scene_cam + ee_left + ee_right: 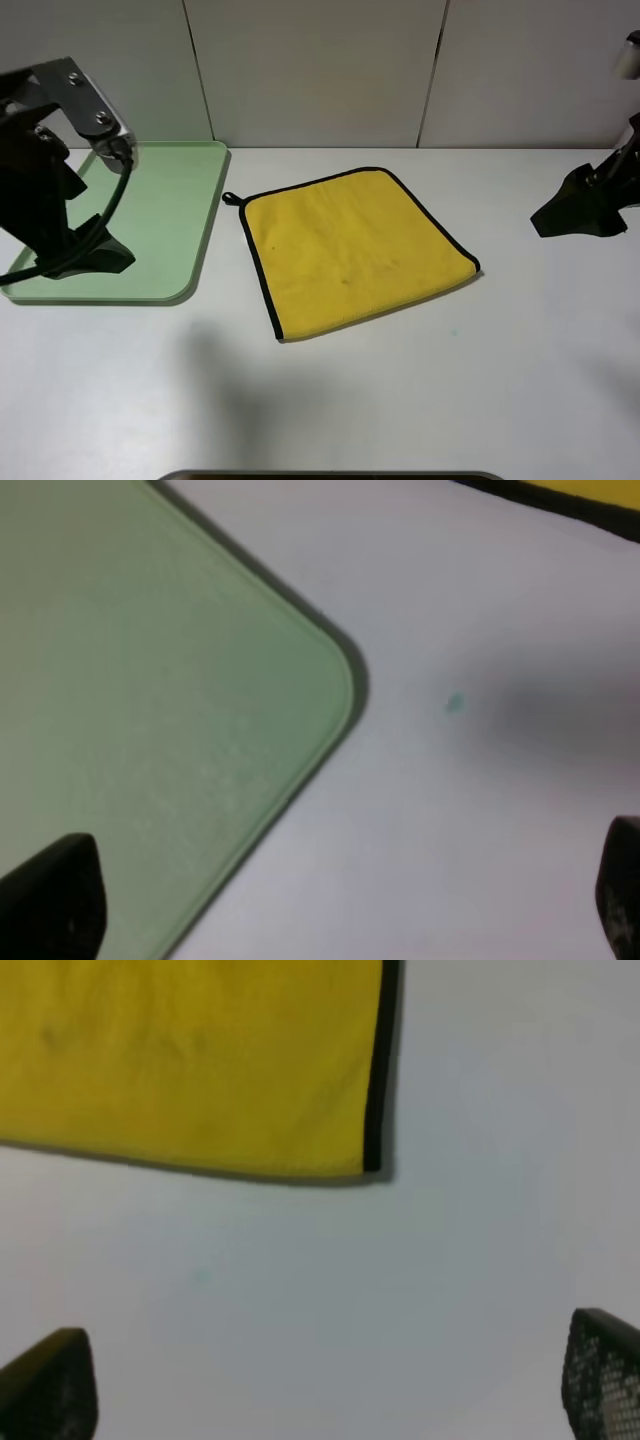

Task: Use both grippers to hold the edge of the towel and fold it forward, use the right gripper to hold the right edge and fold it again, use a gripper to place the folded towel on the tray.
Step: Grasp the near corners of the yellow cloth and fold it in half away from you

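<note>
The towel (350, 250) lies flat and folded once on the white table, bright yellow with black edging and a small loop at its far left corner. The pale-green tray (170, 220) sits to its left. My left gripper (95, 255) hangs over the tray's near right corner (150, 680), open and empty, its fingertips (55, 895) wide apart. A strip of the towel (600, 488) shows at the edge of the left wrist view. My right gripper (570, 210) is at the far right, open and empty, apart from the towel's near right corner (190, 1060).
Grey wall panels (320, 70) stand behind the table. A dark rounded edge (330, 475) shows at the table's front. A small teal speck (453, 702) marks the table between the tray and the towel.
</note>
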Available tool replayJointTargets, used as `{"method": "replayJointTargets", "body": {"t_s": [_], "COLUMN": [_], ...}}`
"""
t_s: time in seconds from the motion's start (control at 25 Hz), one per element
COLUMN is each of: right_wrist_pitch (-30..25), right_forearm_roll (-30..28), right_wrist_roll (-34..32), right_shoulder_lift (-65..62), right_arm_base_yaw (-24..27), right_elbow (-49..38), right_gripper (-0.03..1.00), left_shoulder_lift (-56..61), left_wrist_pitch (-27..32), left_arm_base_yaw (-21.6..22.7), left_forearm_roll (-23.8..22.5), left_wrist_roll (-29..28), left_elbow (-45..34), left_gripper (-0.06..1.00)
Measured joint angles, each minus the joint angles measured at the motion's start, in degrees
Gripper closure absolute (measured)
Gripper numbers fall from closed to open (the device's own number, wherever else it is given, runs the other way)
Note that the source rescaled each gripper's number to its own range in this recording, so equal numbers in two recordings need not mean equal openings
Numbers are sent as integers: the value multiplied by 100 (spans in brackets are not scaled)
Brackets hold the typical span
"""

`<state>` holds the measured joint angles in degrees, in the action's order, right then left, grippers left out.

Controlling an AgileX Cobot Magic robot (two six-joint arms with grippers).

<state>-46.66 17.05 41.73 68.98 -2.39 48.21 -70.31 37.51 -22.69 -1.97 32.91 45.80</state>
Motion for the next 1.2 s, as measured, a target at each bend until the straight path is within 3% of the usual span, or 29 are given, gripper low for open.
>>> {"method": "replayJointTargets", "body": {"t_s": [0.28, 0.48, 0.76, 1.2], "right_wrist_pitch": [365, 736, 1013, 1443], "right_forearm_roll": [1, 1, 1, -4], "right_wrist_roll": [1274, 1912, 2326, 2504], "right_shoulder_lift": [228, 387, 908, 1748], "right_arm_base_yaw": [0, 0, 0, 0], "right_elbow": [0, 0, 0, 0], "right_gripper": [-3, -3, -3, -3], "left_shoulder_lift": [-682, -1156, -1958, -2688], "left_wrist_pitch": [-457, -900, -1610, -2252], "left_arm_base_yaw": [-86, -662, -1412, -1598], "left_forearm_roll": [5, 5, 10, 10], "left_wrist_roll": [1014, 1593, 1603, 1376], "left_elbow": [0, 0, 1, 25], "left_gripper": [-4, -4, -4, -4]}}
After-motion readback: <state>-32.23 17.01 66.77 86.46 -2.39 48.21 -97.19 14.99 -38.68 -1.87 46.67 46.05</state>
